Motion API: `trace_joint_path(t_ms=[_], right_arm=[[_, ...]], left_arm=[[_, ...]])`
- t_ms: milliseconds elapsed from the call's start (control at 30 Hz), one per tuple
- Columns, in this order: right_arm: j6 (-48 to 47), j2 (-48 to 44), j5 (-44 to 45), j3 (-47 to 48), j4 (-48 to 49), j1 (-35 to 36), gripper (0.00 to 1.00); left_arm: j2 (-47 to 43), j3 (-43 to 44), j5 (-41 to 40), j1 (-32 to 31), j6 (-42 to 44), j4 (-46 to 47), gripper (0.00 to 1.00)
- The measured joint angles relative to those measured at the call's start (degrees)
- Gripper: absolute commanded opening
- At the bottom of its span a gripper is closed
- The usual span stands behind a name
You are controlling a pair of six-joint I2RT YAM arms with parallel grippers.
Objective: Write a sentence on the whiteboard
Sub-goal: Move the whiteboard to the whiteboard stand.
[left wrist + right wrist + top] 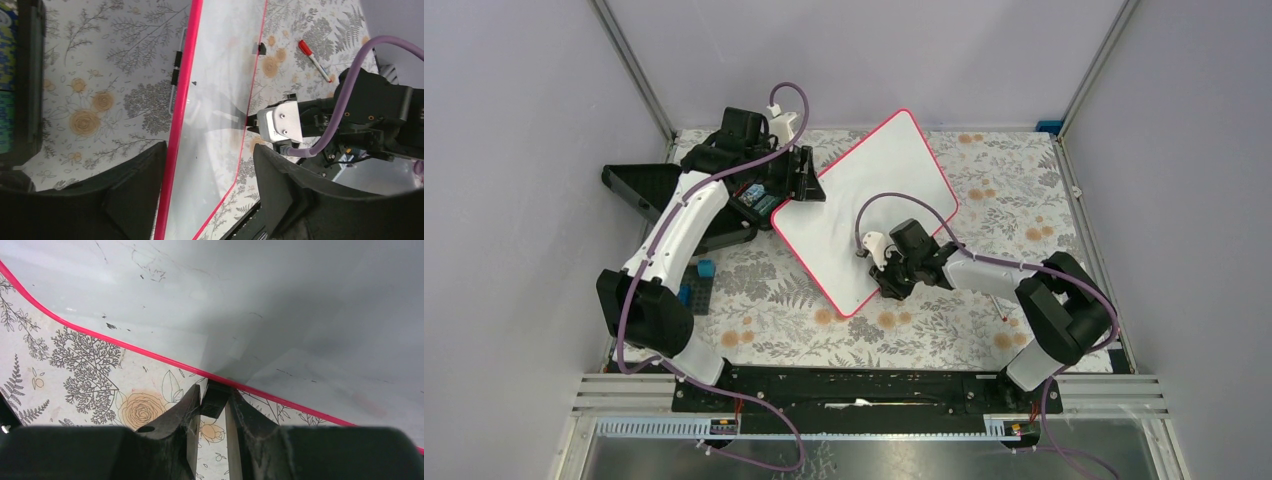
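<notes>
Whiteboard (874, 190) looks light, stiff, slick; take it by the rim: right claw (214, 399) pinches its black clip (215, 404), left claw (207, 152) gapes astride the edge.

Floral-print tablecloth (1024, 200) covers the table. Black case (639, 185) at far left edge. Small blue block (705, 268) sits on a dark grey piece (692, 296), left side. Red-capped marker (315, 60) lies flat on cloth. Small blue object (1049, 127) in far right corner.
</notes>
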Motion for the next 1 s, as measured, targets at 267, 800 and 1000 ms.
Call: trace_joint_path(t_ms=[267, 800, 1000], right_arm=[[-1.29, -1.2, -0.52, -1.95, 1.44, 0.31, 0.0], [-3.02, -2.05, -2.64, -3.5, 2.6, 1.36, 0.0], [-2.95, -2.03, -2.73, -3.5, 2.54, 1.42, 0.0]], left_arm=[[-0.04, -1.55, 2.56, 0.42, 0.74, -2.95, 0.19], [-5.84, -3.8, 8.11, 3.19, 5.31, -13.88, 0.0], [-9.22, -7.48, 8.17, 3.5, 5.88, -14.34, 0.12]])
